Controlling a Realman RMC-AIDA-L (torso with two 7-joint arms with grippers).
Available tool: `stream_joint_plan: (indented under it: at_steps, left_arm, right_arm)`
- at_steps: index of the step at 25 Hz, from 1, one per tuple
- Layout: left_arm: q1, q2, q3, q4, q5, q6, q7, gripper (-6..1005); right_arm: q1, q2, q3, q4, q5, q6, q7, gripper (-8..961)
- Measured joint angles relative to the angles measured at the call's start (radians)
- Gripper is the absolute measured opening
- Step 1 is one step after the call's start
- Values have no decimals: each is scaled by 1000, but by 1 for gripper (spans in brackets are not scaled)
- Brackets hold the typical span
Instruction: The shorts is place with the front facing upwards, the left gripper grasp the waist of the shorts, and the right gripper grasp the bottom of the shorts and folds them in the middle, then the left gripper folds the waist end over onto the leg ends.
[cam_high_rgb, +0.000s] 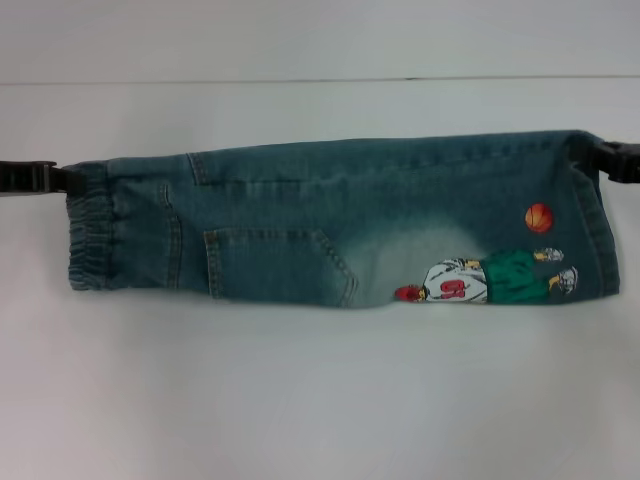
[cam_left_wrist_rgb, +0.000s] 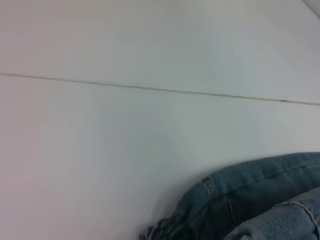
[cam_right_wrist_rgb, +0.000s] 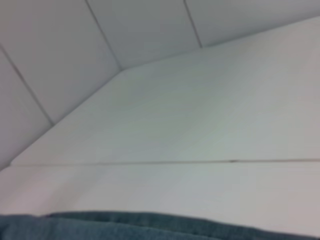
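The shorts (cam_high_rgb: 330, 220) are folded lengthwise into a long band, with the embroidered player (cam_high_rgb: 480, 280) and orange ball (cam_high_rgb: 538, 217) facing up. They stretch taut between both arms over the white table. My left gripper (cam_high_rgb: 62, 180) is shut on the top corner of the puckered waist (cam_high_rgb: 90, 235) at the left. On the right, my right gripper (cam_high_rgb: 603, 160) is shut on the top corner of the leg ends (cam_high_rgb: 600, 240). The lower edge sags a little. Denim (cam_left_wrist_rgb: 260, 200) fills a corner of the left wrist view. A strip of the shorts (cam_right_wrist_rgb: 125, 227) shows in the right wrist view.
The white table (cam_high_rgb: 320, 400) spreads wide in front of and behind the shorts. A thin seam (cam_high_rgb: 320, 80) runs across the back. Tiled wall panels (cam_right_wrist_rgb: 75, 50) show in the right wrist view.
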Motion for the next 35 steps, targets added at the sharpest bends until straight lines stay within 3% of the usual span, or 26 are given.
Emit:
stream_joint_plan:
  at_steps: [15,29,35]
  left_arm:
    - [-9,-12,4,-35,-53,-106,31,108]
    - [-9,-63,88,-56,-60,-241,42,114]
    - [-5,-66,98,-57,-61,-259,42,117]
  right_arm:
    - [83,43,-26,14,18,230,-27,113]
    - [146,117,-66,21,18,443,-111,128]
    - [162,122,-69,44,19,482,-132,135]
